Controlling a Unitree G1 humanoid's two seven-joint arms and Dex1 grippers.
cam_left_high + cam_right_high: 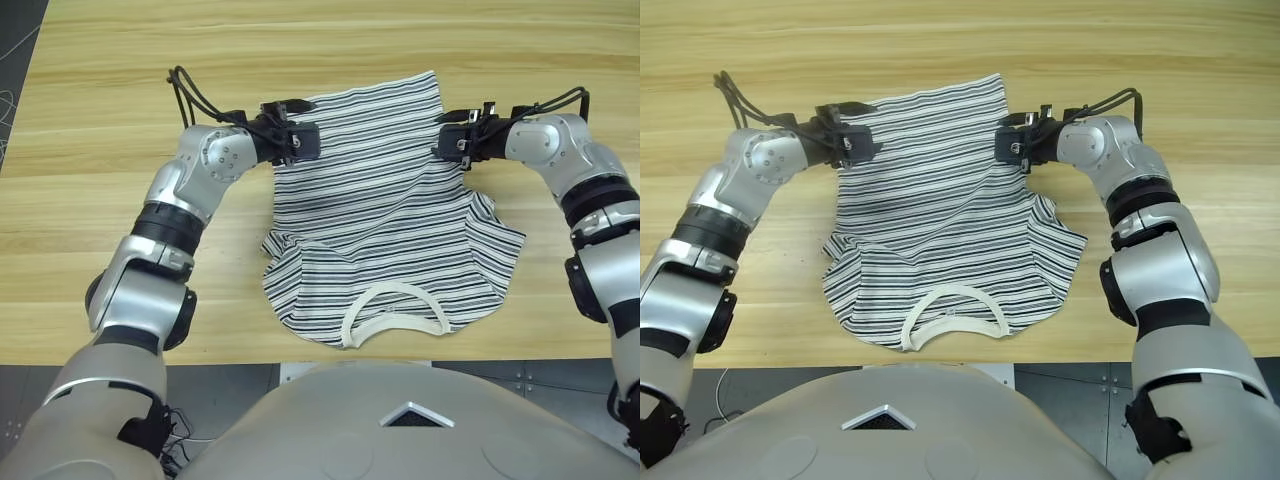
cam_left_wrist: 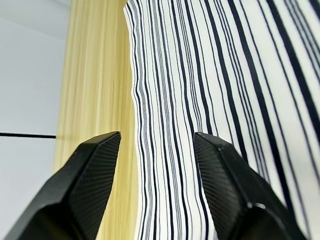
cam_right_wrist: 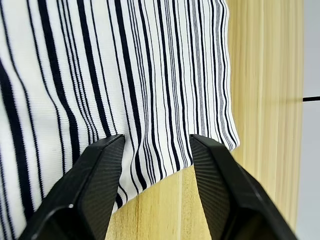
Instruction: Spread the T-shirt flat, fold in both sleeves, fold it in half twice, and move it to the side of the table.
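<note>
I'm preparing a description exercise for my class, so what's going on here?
A robot is working on a striped T-shirt on a wooden table. Its left gripper and right gripper sit open at the shirt's opposite side edges, toward its far end. The collar end nearest the robot is rumpled, so it isn't flat yet.

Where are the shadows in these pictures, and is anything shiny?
Left eye view: soft, even light; the T-shirt casts just a thin shadow on the table along its bunched near edge. Right wrist view: a faint shadow under the shirt's edge by the open right claw. Left wrist view: the open left claw looks matte, no glare.
</note>
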